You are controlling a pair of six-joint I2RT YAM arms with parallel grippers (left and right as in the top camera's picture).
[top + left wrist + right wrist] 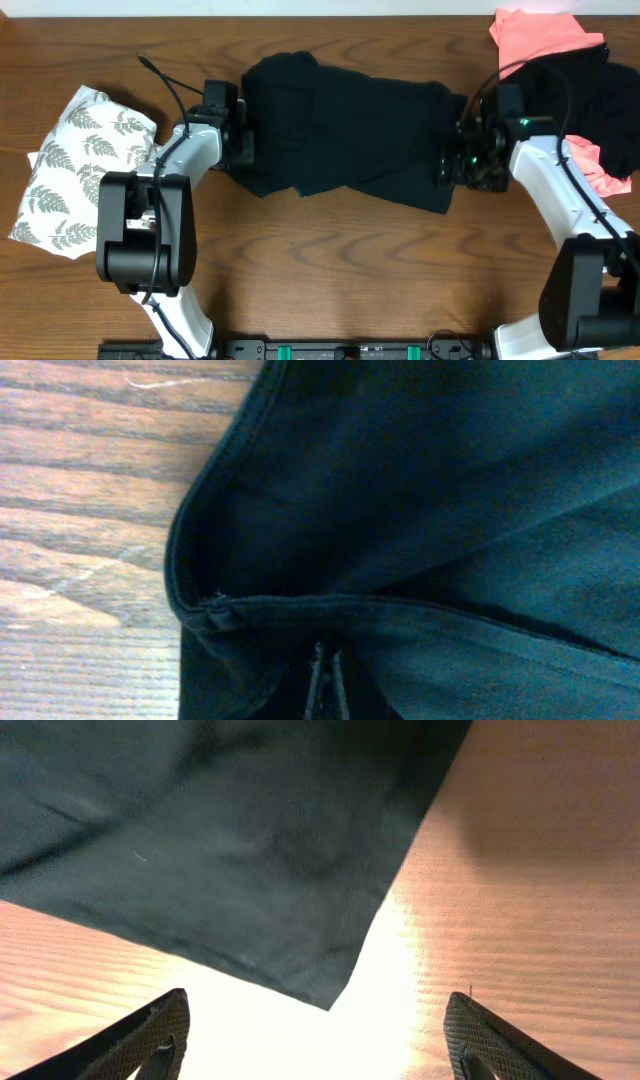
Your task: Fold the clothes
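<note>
A black garment [345, 135] lies partly folded across the middle of the table. My left gripper [240, 138] is at its left edge, shut on the black fabric; the left wrist view shows the closed fingertips [325, 675] pinching cloth under a hem fold [300, 605]. My right gripper [452, 165] is at the garment's right edge, open and empty; in the right wrist view its fingers [315, 1035] are spread wide just below a corner of the black garment [230, 850] on the bare wood.
A folded white leaf-print cloth [75, 170] lies at the far left. A pile with a coral garment [540, 35] and a black garment [605, 100] sits at the back right, close to the right arm.
</note>
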